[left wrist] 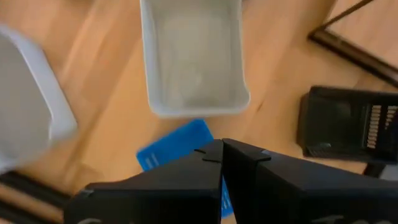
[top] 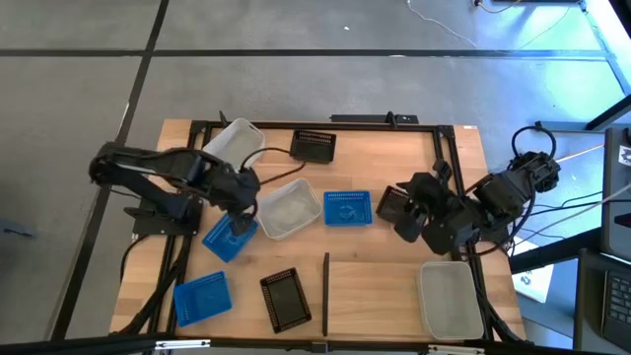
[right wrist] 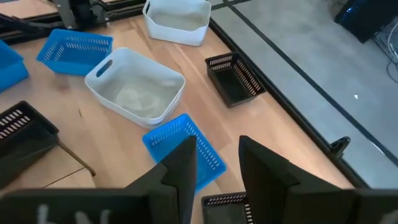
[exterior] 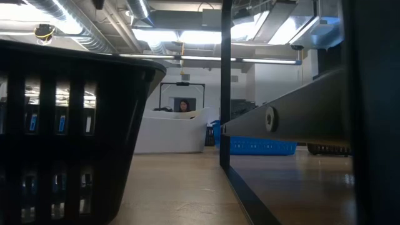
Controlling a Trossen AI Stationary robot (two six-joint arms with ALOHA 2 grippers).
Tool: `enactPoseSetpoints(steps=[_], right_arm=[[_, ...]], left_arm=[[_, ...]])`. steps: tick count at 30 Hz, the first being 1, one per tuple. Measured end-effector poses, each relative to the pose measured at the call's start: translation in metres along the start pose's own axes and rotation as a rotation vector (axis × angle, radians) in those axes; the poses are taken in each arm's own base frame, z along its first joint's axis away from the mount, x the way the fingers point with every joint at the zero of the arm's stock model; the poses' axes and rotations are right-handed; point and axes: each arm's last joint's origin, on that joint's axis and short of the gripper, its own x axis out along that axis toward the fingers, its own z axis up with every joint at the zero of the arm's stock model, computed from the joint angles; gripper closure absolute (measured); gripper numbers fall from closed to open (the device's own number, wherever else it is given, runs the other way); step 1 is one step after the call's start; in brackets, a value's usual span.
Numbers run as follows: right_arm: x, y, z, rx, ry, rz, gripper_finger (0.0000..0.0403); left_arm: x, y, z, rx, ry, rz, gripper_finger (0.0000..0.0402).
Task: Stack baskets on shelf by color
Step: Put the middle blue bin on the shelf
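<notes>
Table fills the middle of the high view. The shelf is the paler panel at lower right, with its bar on the edge nearest centre. One white basket already sits at the shelf's far right; the rest of the shelf is bare. The other baskets are scattered over the table. No basket is in hand; a blue basket lies left of centre, directly under the left gripper. In the left wrist view the fingers are drawn narrow, almost together, with blue showing behind and between them, but they are well above the basket and hold nothing. Right gripper waits right of centre with its fingers spread and nothing in them, high above a black basket.

To do the step well:
- Once a basket is gripped, lift straight up first, so the thin wall does not slip or twist in the pinch.
- Watch for the basket swinging from its one held edge.
- Carry it high over the bar, not into it.
- Set it down flat on bare shelf well apart from the white basket, leaving room for a black stack.
- Keep clear of the right arm.
</notes>
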Motion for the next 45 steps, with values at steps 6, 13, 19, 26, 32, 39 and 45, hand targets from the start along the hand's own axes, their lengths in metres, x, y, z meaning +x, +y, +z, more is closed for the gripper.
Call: enactPoseSetpoints(steps=[6, 13, 19, 26, 32, 39, 45], right_arm=[[0.003, -0.002, 0.001, -0.032, 0.020, 0.001, 0.0286], [0.004, -0.002, 0.001, -0.037, 0.044, 0.016, 0.0286], [0.004, -0.002, 0.001, -0.069, 0.044, 0.017, 0.0286], [0.004, -0.001, 0.001, -0.108, 0.053, 0.025, 0.0286], [0.004, -0.001, 0.001, -0.110, 0.066, 0.037, 0.0286], [0.004, -0.001, 0.000, -0.111, 0.078, 0.048, 0.0286], [0.004, -0.001, 0.000, -0.114, 0.078, 0.048, 0.0286]], left_arm=[[0.019, -0.005, 0.002, -0.177, 0.210, -0.013, 0.0401], [0.044, -0.018, 0.005, -0.345, 0.342, 0.022, 0.0401], [0.061, -0.026, 0.006, -0.365, 0.429, 0.051, 0.0401], [0.065, -0.026, 0.005, -0.302, 0.447, 0.083, 0.0401], [0.072, -0.028, 0.006, -0.235, 0.472, 0.097, 0.0401], [0.087, -0.029, 0.008, -0.274, 0.552, 0.128, 0.0401], [0.094, -0.027, 0.011, -0.222, 0.589, 0.127, 0.0401]])
